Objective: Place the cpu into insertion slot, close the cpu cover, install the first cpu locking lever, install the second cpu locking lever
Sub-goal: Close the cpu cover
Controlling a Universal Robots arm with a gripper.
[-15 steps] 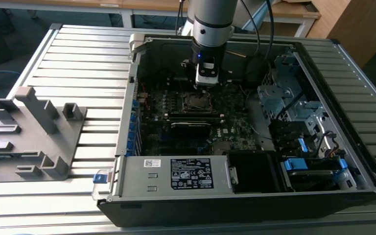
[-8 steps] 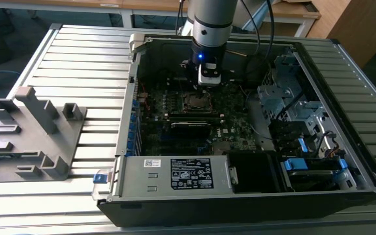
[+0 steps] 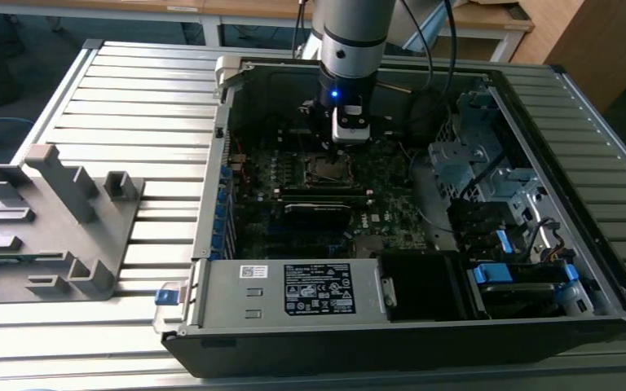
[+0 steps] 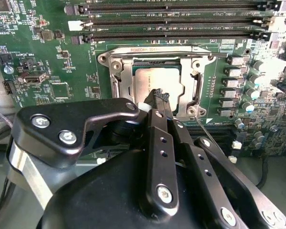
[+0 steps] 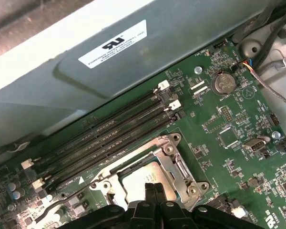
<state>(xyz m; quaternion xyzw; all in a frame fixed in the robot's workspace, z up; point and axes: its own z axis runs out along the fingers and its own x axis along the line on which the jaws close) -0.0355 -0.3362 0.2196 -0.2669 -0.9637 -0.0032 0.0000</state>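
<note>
The cpu [image 4: 155, 80] [image 5: 139, 177] lies flat in the insertion slot [image 3: 329, 168] on the green motherboard. The silver cpu cover [image 4: 197, 88] [image 5: 177, 163] is folded down around it, its cut-out showing the chip. One thin locking lever [image 4: 168, 49] [image 5: 133, 159] lies along the socket edge nearest the memory slots. A second lever [image 4: 203, 127] [image 5: 69, 202] sticks out at an angle from the socket's corner. My gripper [image 4: 160, 95] [image 5: 155, 189] [image 3: 348, 142] hovers just over the chip's edge, black fingers pressed together with nothing visible between them.
Long black memory slots [image 4: 171, 21] [image 5: 105, 131] run beside the socket. The open computer case [image 3: 291, 289] walls in the board, with drive cages and cables [image 3: 476, 171] on the exterior view's right. A grey fixture [image 3: 52, 220] stands on the slatted table at that view's left.
</note>
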